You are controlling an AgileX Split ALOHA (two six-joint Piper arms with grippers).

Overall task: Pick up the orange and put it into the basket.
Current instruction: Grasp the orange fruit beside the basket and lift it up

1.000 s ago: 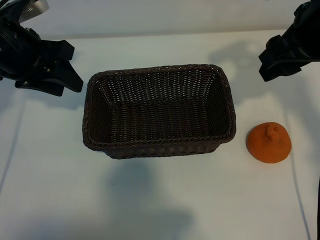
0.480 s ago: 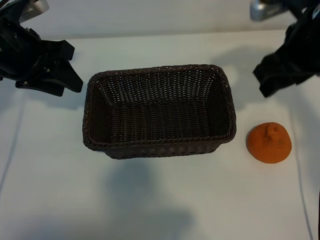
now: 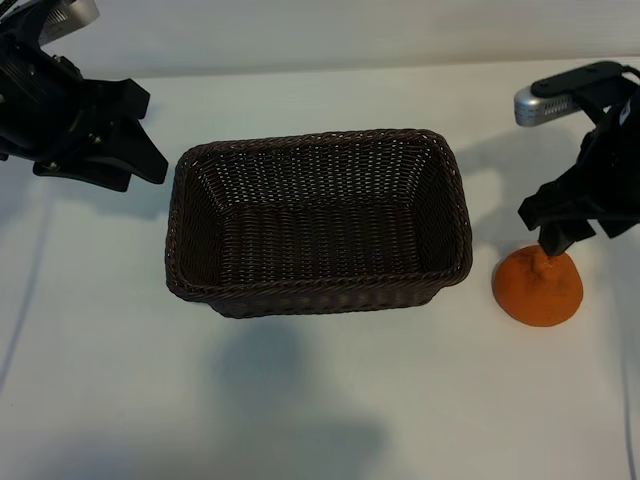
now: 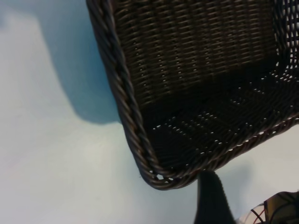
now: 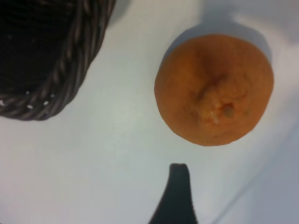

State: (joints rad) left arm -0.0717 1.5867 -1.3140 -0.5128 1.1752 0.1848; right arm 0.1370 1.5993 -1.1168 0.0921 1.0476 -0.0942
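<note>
Orange [image 3: 538, 290] sits on the table right of the wicker basket [image 3: 318, 292]; firm, rounded, likely roll-prone, best pinched across its sides by the spread, empty right gripper [image 3: 562, 228] above

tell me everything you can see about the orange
The orange is a matte, rounded, slightly flattened fruit with a small knob at its top and a faintly dimpled skin. It looks whole and sits upright on the white table, to the right of the wicker basket and clear of its rim. The right pincer hangs just above it, open. Whether a fingertip touches the knob cannot be told.
</note>
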